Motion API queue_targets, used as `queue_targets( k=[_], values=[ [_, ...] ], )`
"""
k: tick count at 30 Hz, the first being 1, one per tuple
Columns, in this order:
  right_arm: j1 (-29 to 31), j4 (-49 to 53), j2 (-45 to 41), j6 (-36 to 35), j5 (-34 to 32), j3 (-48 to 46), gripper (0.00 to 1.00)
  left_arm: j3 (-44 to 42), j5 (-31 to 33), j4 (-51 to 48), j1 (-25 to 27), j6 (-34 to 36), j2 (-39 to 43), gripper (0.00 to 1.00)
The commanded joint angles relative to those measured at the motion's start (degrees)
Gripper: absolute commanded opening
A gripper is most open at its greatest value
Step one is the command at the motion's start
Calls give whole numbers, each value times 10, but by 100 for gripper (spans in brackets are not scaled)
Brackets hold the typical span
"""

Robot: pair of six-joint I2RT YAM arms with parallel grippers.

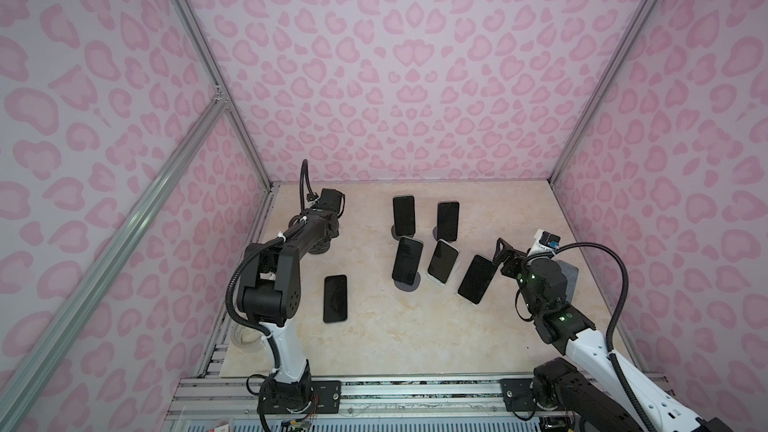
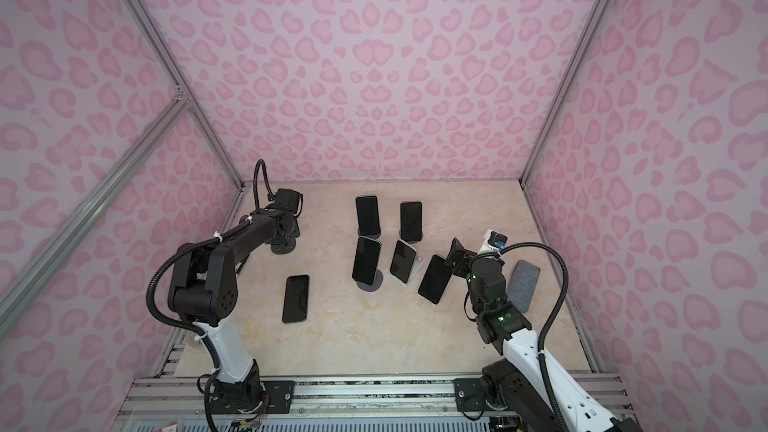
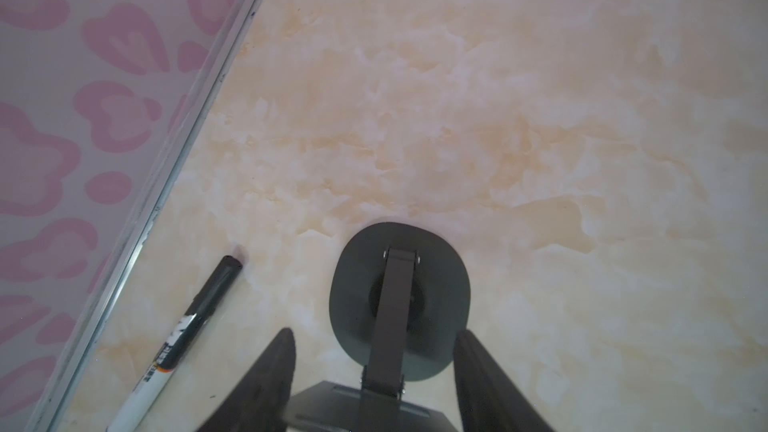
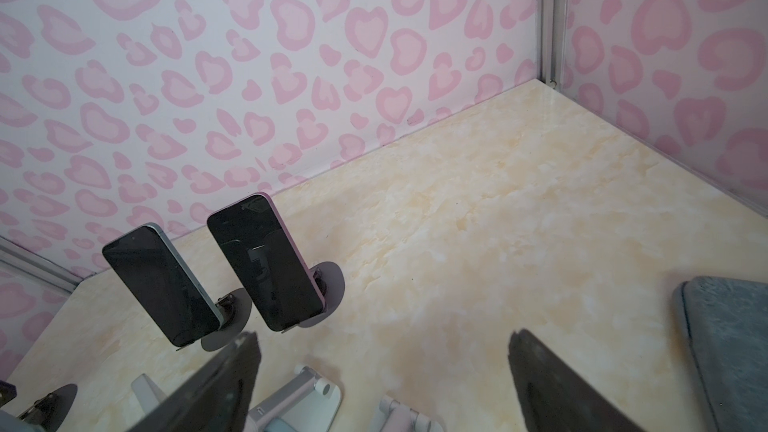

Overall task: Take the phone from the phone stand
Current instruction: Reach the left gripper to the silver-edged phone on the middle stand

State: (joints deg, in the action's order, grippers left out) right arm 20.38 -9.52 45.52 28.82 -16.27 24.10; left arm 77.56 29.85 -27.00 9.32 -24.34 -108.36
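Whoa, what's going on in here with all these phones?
A two-armed robot is taking phones off their stands. The left fingers are shut on an empty dark stand; a loose phone lies flat on the table. The right fingers are open beside the top of the rightmost propped phone, not yet holding it.

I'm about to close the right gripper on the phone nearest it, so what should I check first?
1. Right gripper open: ok.
2. Nearest phone between its jaws: cannot tell; the right wrist view shows only part of its stand.
3. Neighbouring phone apart from the right gripper: ok.
4. Left gripper out of the way: ok, shut on the empty stand at the back left.
5. Grey pad beside the right arm free: ok where visible.
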Motion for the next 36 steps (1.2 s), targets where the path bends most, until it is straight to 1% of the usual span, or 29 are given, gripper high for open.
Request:
queue_targets(
  k=[1, 4, 7, 9, 10, 12, 15, 17, 19, 21, 24, 27, 28, 30, 31, 34, 36],
  values=[
    [1, -12, 2, -3, 1, 3, 96, -20, 26, 3, -5, -20, 12, 53],
    [2, -10, 3, -4, -2, 3, 95, -34, 50, -4, -8, -43, 16, 53],
    [2, -10, 2, -4, -4, 2, 95, -38, 49, -7, -11, -48, 19, 54],
    [2, -10, 2, -5, -3, 3, 95, -35, 41, -15, -14, -51, 15, 56],
    [2, -11, 2, -5, -3, 3, 95, -33, 37, -18, -15, -53, 13, 59],
    [3, -9, 1, -6, -4, 3, 95, -29, 32, -25, -16, -56, 10, 70],
    [3, -8, -2, -6, -5, 3, 96, -32, 28, -25, -17, -62, 14, 79],
    [3, -8, -2, -4, -8, 3, 96, -33, 17, -26, -16, -61, 25, 82],
    [3, -12, 3, -2, -9, 0, 96, -38, 3, -31, -10, -64, 60, 83],
    [3, -11, 11, -2, -7, 3, 96, -52, 20, -29, 7, -55, 111, 86],
    [3, -8, 12, -3, -3, 7, 96, -64, 17, -37, 29, -41, 191, 88],
    [3, 12, -5, -8, -15, 16, 96, -94, -20, -21, 55, -16, 277, 88],
    [3, 21, -18, -9, -18, 19, 96, -112, -48, -9, 69, -5, 308, 87],
    [3, 12, -38, -8, -17, 9, 97, -150, -107, 20, 107, 24, 356, 88],
    [3, 5, -47, -7, -21, 2, 97, -167, -122, 28, 131, 32, 376, 87],
    [3, 5, -49, -15, -38, 0, 97, -196, -148, 25, 197, 9, 402, 88],
    [3, 3, -43, -22, -42, 0, 98, -198, -135, 5, 245, 3, 403, 89]
  ],
)
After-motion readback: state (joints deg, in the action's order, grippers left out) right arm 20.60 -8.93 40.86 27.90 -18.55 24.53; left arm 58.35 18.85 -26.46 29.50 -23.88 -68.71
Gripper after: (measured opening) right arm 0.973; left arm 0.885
